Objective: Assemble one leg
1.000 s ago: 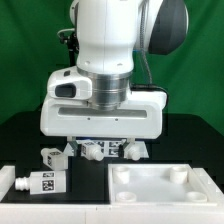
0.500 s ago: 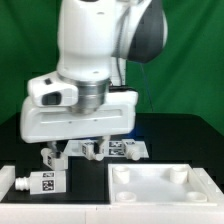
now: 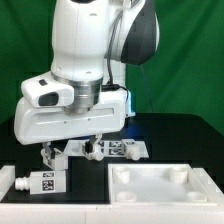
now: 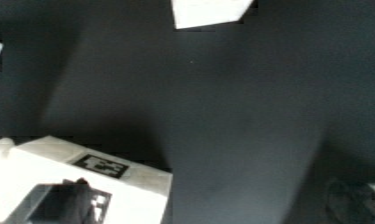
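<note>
A: Why does the arm (image 3: 90, 50) hang low over the counter (image 3: 190, 135)?
B: Likely to reach the pegs (image 3: 130, 148) lined mid-frame; its pincer (image 4: 202, 205) is spread, holding nothing
A: And the leg (image 3: 40, 183)?
B: Lower left, lying on its side, long axis across the frame; its narrow end points left

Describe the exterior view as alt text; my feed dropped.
A white robot arm hangs low and tilted over a row of white tagged legs on a black table. Nearer the camera lie another leg, at the exterior view's left, and a white recessed board, right.
</note>
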